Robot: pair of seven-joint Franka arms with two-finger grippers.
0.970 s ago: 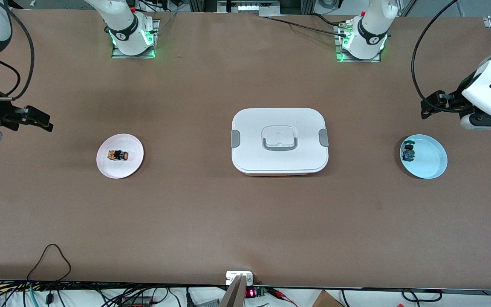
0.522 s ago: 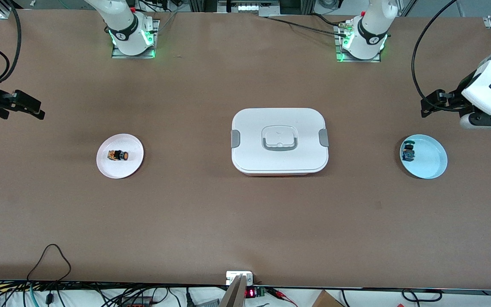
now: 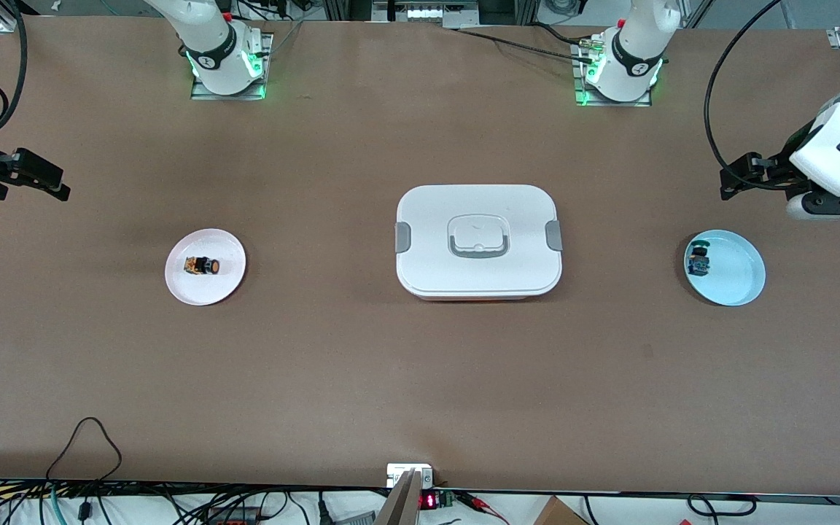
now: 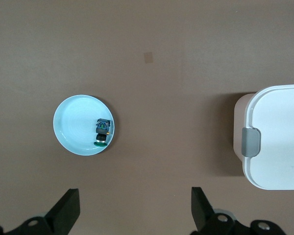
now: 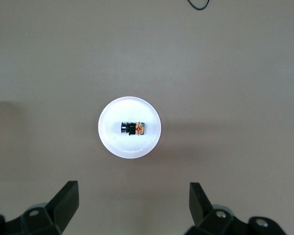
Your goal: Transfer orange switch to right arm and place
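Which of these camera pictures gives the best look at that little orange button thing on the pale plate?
The right wrist view: the orange switch lies near the middle of the picture on its white plate, seen from straight above. The front view shows the switch smaller, on the plate toward the right arm's end of the table. The left wrist view does not show it.

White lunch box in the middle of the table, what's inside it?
The white lunch box has its lid on and its grey side clips in place, so its contents are hidden. Nothing lies on top.

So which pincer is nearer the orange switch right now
Right. The right pincer hangs open by the table edge near the orange switch; the left pincer, open, is above the table's other end.
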